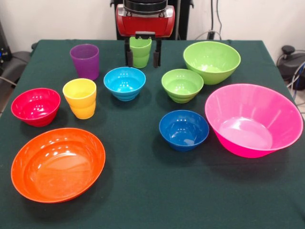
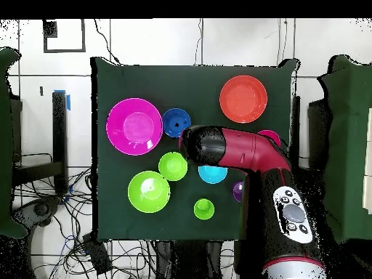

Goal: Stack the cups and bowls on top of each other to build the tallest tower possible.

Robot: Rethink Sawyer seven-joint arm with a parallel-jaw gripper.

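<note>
The lime green cup (image 1: 140, 51) stands upright at the far edge of the bench (image 1: 143, 191), mouth up, long axis vertical, just behind the light blue bowl (image 1: 125, 83). My gripper (image 1: 142, 56) is open up in the air, well away from it, not squeezing yet. I reckon the trick is to close square on the walls and lift straight so it doesn't tip.
</note>
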